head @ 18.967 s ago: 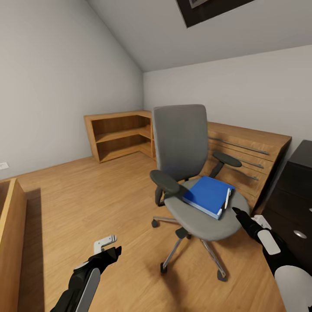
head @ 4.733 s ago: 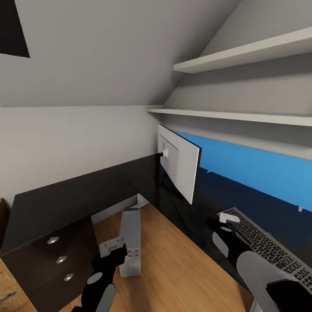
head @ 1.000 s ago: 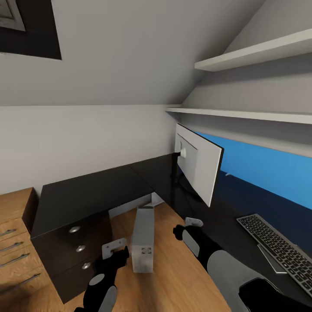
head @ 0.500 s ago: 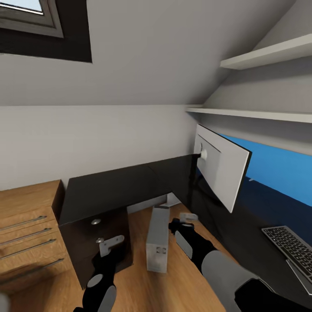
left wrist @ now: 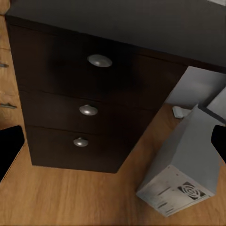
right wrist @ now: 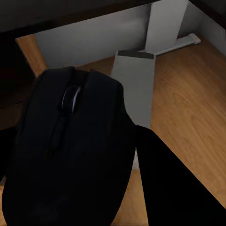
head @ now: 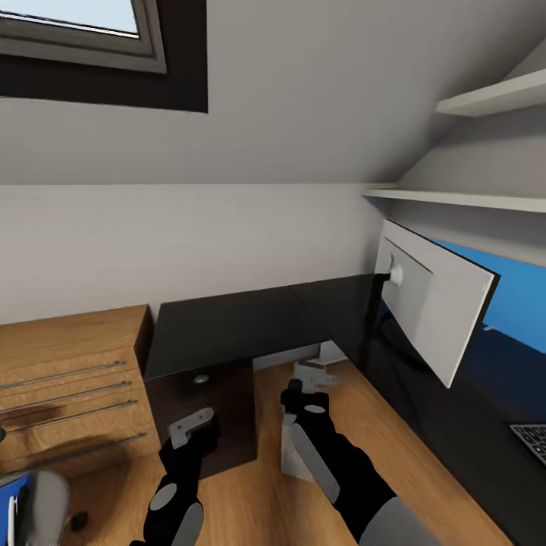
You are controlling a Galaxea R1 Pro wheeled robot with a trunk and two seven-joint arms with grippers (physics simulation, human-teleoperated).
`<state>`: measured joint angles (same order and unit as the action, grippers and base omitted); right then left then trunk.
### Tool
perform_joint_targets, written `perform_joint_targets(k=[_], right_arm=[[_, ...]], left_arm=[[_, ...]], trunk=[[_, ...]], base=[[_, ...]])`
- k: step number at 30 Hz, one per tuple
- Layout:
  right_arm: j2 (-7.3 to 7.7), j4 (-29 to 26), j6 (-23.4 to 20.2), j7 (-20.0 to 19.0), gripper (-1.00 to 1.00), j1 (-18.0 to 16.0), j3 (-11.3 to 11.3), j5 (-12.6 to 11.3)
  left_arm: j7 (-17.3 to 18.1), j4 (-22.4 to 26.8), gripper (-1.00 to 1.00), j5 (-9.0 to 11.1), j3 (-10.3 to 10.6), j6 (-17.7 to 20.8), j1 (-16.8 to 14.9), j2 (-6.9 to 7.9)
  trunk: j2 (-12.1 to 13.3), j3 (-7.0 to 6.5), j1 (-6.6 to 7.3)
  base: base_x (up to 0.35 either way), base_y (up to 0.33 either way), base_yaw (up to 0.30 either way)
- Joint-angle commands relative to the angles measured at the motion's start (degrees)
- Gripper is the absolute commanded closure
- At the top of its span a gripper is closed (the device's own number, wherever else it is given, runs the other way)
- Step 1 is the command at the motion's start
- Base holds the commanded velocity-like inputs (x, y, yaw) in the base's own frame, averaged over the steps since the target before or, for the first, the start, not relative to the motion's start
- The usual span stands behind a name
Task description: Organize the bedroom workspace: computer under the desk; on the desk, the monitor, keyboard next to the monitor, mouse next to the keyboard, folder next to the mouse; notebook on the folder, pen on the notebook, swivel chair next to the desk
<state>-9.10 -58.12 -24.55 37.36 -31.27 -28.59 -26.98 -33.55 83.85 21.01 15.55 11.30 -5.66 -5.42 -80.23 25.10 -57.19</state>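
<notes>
Left end effector (head: pixel 199 434), empty, fingers apart, hovers before the desk's (head: pixel 250 322) drawer unit (left wrist: pixel 89 110); at three o'clock, right end effector (head: pixel 302 390) grips the mouse (right wrist: pixel 70 155) above the floor-standing computer (left wrist: pixel 186 176), monitor (head: pixel 436 299) on desk.

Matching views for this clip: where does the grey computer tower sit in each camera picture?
Head view: computer on the floor, low centre, partly behind the right arm.
Left wrist view: computer, beside the drawer unit.
Right wrist view: computer, beyond the mouse in the right gripper.
Shared landmark: the wooden floor.
</notes>
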Motion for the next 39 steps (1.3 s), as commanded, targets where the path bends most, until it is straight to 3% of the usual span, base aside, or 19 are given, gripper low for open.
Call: perform_joint_targets(k=[1, 13, 18, 23, 29, 30, 32, 39], right_arm=[[0.04, -0.23, -0.08, 0.61, 1.0, 0.06, -0.14, -0.53], [0.13, -0.33, 0.02, 0.7, 1.0, 0.25, -2.12, -0.34], [0.99, -0.57, 0.11, 0.66, 1.0, 0.25, -2.24, -0.34], [1.15, -0.61, 0.22, 0.68, 1.0, 0.25, -2.22, -0.3], [1.15, -1.09, 0.47, 0.75, 1.0, 0.25, -1.78, -0.35], [1.19, -1.64, 0.55, 0.73, 1.0, 0.25, -1.82, -0.35], [1.19, -1.65, 0.55, 0.71, 1.0, 0.25, -1.82, -0.35], [1.19, -1.65, 0.55, 0.7, 1.0, 0.25, -1.82, -0.35]], left_arm=[[-0.37, -0.01, -1.0, 0.26, 0.09, 0.22, -0.06, 0.0], [-0.28, -0.23, -1.0, 0.2, 0.23, 0.3, -0.06, -0.12], [-0.28, -1.66, -1.0, 0.02, 3.04, 0.38, -0.06, -0.02], [-0.28, -1.83, -1.0, 0.0, 3.47, 0.39, -0.06, 0.05], [-0.28, -1.85, -1.0, -0.04, 3.48, 0.39, -0.06, 0.09], [-0.28, -1.77, -1.0, -0.09, 1.73, 0.56, -0.06, 0.22], [-0.28, -1.77, -1.0, -0.09, 1.05, 0.63, -0.06, 0.23], [-0.28, -1.76, -1.0, -0.01, 0.88, 0.65, -0.06, 0.16]], trunk=[[-0.04, 0.07, 0.0], [-0.04, 0.07, 0.0], [-0.04, 0.1, 0.0], [-0.04, 0.11, 0.0], [-0.04, 0.11, 0.0], [-0.04, 0.11, 0.0], [-0.04, 0.11, 0.0], [-0.04, 0.11, 0.0]], base=[[0.0, 0.0, 0.281], [0.05, 0.0, 0.281], [0.294, 0.0, 0.118], [0.32, 0.0, 0.009], [0.322, 0.0, 0.001], [0.322, 0.0, 0.142], [0.322, 0.0, 0.215], [0.322, -0.029, 0.271]])
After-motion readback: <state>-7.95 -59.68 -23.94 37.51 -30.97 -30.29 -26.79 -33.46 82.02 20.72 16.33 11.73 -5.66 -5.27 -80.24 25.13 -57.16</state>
